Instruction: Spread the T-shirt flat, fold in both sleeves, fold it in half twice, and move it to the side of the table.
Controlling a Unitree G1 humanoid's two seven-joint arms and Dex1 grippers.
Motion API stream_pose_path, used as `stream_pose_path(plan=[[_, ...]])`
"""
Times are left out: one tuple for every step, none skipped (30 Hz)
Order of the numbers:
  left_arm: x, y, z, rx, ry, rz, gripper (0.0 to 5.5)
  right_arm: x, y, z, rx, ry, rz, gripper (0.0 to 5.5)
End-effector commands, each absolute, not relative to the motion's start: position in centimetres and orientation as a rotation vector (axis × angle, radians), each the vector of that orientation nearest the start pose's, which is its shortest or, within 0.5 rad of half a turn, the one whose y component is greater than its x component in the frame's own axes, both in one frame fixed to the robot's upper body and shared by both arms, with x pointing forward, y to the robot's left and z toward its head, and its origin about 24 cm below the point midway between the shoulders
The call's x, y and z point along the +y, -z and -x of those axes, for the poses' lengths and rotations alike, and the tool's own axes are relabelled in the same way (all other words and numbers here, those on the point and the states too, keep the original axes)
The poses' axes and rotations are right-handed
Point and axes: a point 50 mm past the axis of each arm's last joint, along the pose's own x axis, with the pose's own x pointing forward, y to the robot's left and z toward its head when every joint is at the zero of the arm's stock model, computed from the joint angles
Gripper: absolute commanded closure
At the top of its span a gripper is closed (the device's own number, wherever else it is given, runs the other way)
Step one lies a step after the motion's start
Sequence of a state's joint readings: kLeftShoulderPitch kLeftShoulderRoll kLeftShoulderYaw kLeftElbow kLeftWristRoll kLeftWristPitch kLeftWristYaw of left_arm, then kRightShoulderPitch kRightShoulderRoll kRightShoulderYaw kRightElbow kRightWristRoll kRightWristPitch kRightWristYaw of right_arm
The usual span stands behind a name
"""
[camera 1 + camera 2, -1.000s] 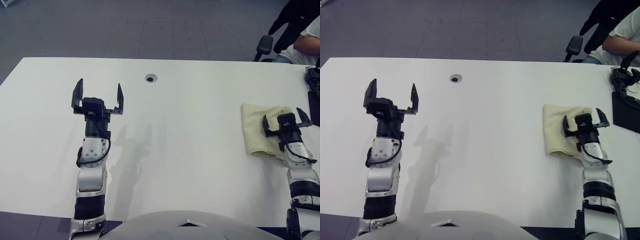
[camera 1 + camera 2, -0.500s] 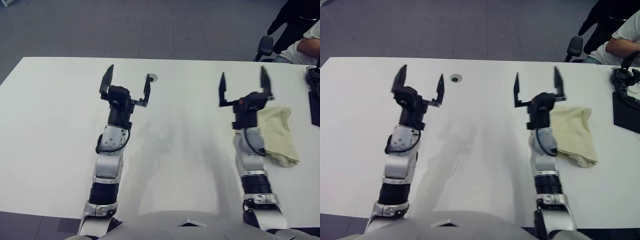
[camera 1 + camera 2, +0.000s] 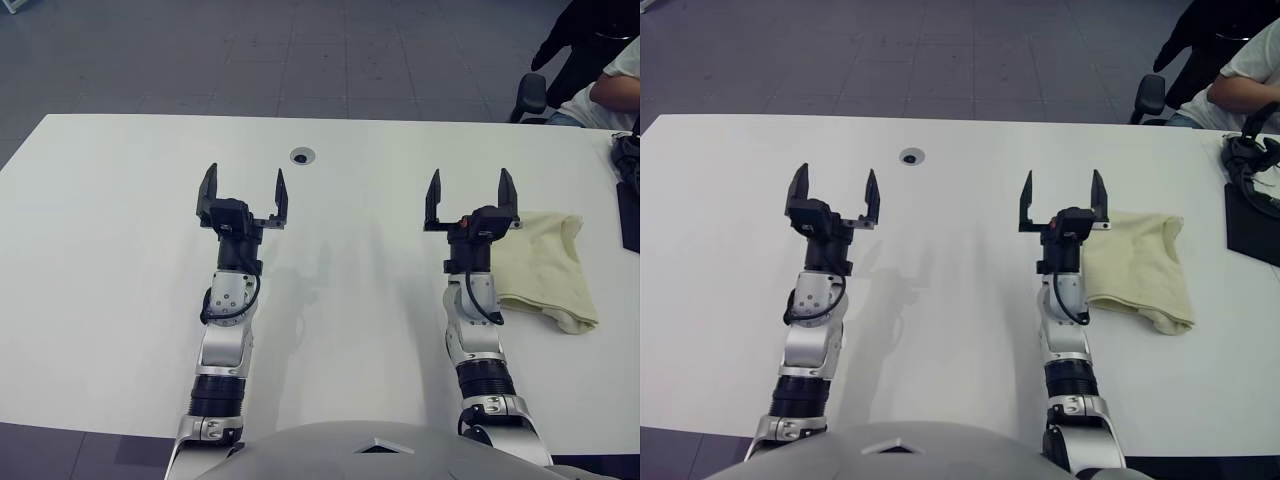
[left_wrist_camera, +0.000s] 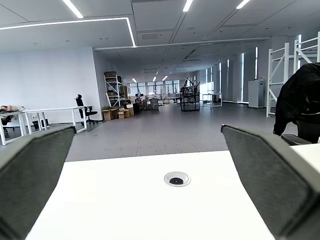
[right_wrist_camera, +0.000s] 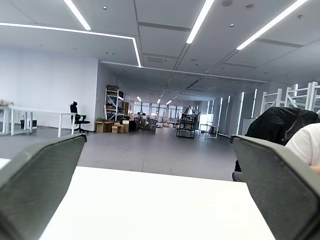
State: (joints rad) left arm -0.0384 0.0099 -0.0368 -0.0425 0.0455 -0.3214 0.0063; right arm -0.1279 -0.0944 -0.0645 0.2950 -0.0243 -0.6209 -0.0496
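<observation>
Right pincer (image 3: 470,192) has come off the shirt (image 3: 545,265), wide open and empty like my left pincer (image 3: 244,187); shirt lies folded at the table's (image 3: 100,260) right side beside it, so task looks done.

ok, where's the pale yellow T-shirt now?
In the head views, the folded pale yellow cloth T-shirt lies on the right side of the white table, beside the right gripper.

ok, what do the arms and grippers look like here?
Both arms alike: silver forearm shells with black collars, the left arm, the right arm. A black cable loops at each wrist. The left gripper and right gripper are black, each with two flat tapered fingers. A small red spot sits on the right one.
</observation>
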Motion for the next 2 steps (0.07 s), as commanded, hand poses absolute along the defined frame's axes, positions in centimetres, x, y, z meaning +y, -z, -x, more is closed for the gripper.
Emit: stream_pose_path(plan=[[13.60,-8.86,-25.71,-0.396,0.061,-0.036,0.10,-17.72,-6.33,-26.06,-0.436,0.081,0.086,0.13],[13.63,-8.76,-25.78,-0.390,0.063,-0.035,0.10,-17.72,-6.25,-26.04,-0.430,0.082,0.072,0.13]])
